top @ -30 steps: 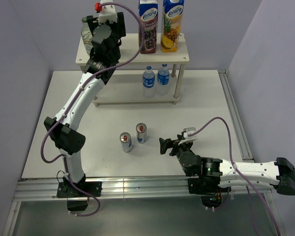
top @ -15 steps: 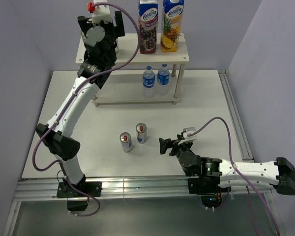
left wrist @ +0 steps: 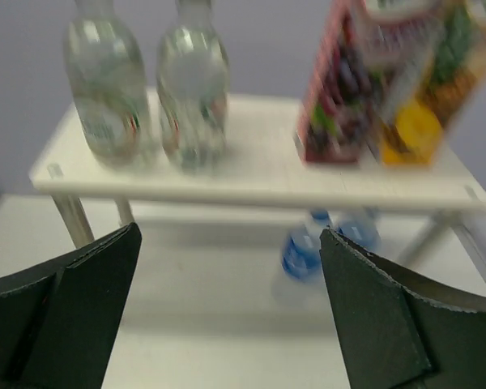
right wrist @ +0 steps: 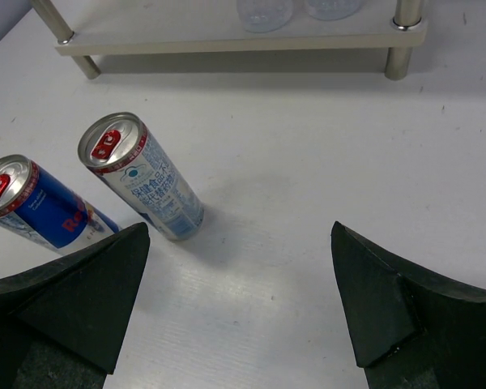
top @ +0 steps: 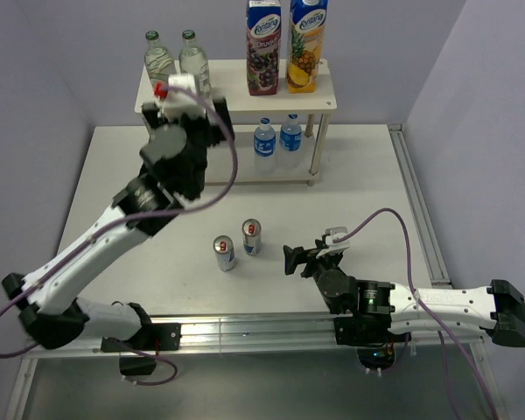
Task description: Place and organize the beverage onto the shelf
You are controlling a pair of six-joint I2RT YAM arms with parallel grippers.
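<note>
Jaws gape empty on both: left gripper (left wrist: pixel 228 237) held high, facing the shelf (left wrist: pixel 251 182); right gripper (right wrist: pixel 239 231) low, near the cans (right wrist: pixel 146 182).

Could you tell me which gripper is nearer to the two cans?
Right. The right gripper sits just right of the cans; the left gripper is up by the shelf.

red letters starting "re" show on the blue can (right wrist: pixel 40 212); logos on the juice cartons (top: pixel 263 44) read "Fontana".
</note>
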